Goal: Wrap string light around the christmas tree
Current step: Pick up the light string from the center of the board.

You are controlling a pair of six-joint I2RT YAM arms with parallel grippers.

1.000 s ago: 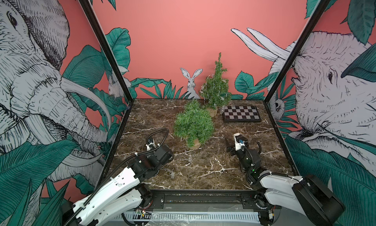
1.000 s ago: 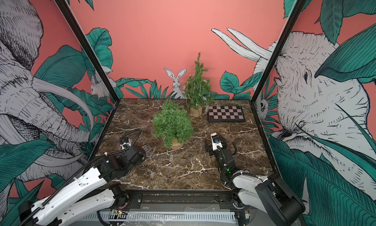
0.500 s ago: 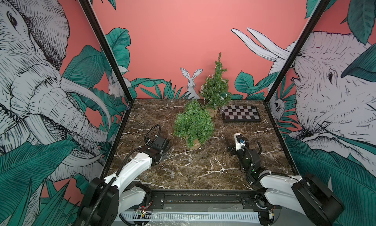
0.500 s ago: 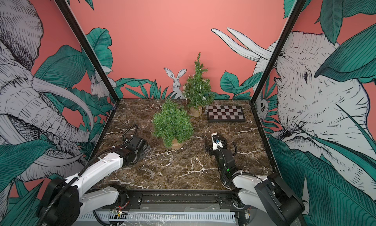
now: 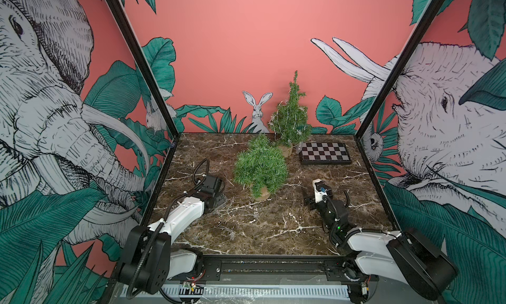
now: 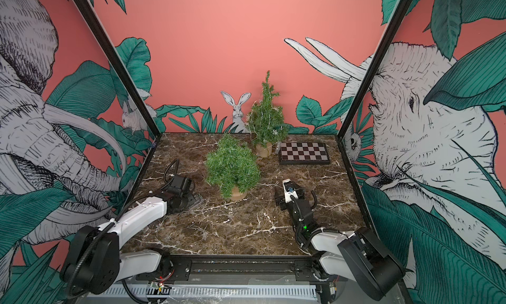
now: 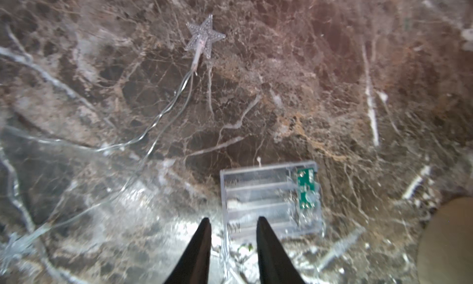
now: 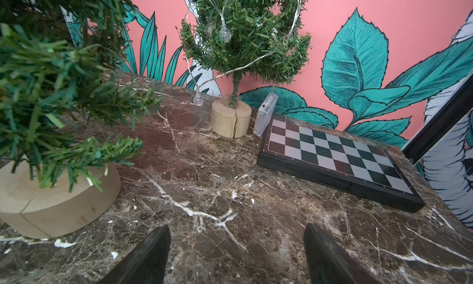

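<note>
Left gripper, jaws narrow, straddles the edge of a clear battery box. The string light lies on the table, with one star and its remainder blurred and cut off. Right gripper gapes wide, empty. There are two trees: the near tree is bare, the rear tree is strung.

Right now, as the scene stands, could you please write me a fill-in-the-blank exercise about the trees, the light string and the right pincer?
1. The tree that wears the string light stands beside the black-and-white ____.
2. On the table, the loose wire ends in a silver ____.
3. The circuit board inside the clear battery box is ____ in colour.
4. The right pincer stands ____, with nothing between its jaws.

Missing words: chessboard; star; green; open.
</note>
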